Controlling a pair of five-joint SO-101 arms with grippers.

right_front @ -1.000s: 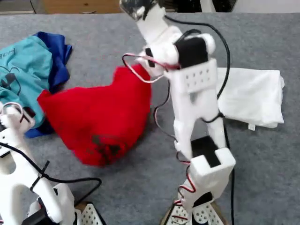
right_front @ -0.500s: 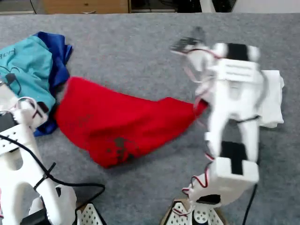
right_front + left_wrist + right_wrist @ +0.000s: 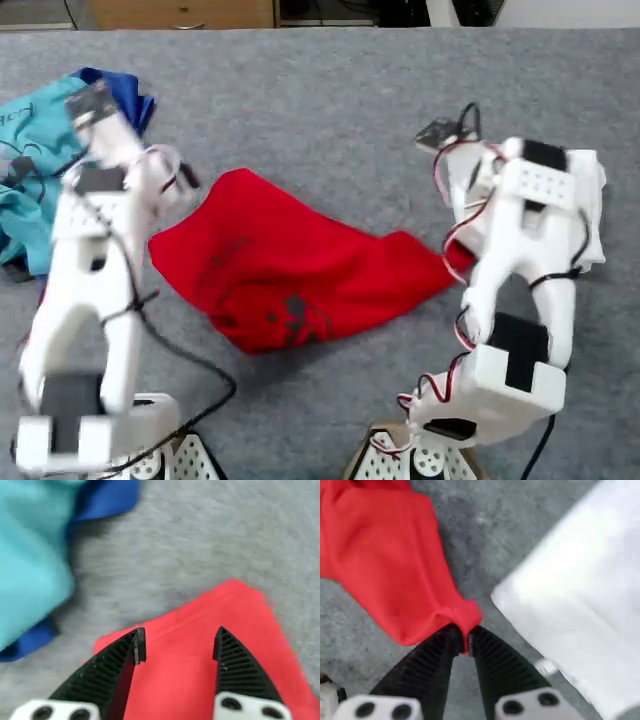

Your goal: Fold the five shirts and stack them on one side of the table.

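A red shirt [image 3: 290, 270] lies spread across the middle of the grey table. My right gripper [image 3: 462, 250] is shut on its right corner, and the right wrist view shows the red cloth [image 3: 385, 555] bunched between the closed fingers of that gripper [image 3: 465, 637]. My left gripper [image 3: 180, 180] hovers open over the shirt's far left corner. In the left wrist view it [image 3: 177, 642] has red cloth [image 3: 240, 605] below and between its fingers. A folded white shirt [image 3: 592, 225] lies at the right, partly hidden by the right arm. It [image 3: 580, 595] sits close beside the held corner.
A teal shirt [image 3: 30, 130] and a blue shirt [image 3: 125, 100] lie crumpled at the far left, close to the left arm. The left wrist view shows the teal one [image 3: 30, 555] and the blue one [image 3: 110, 497]. Bare grey table stretches along the far side and the front middle.
The right gripper has pulled the red shirt's corner to the right, stretching the heap out flat. The left arm has swung from the front left up to the shirt's far left corner.
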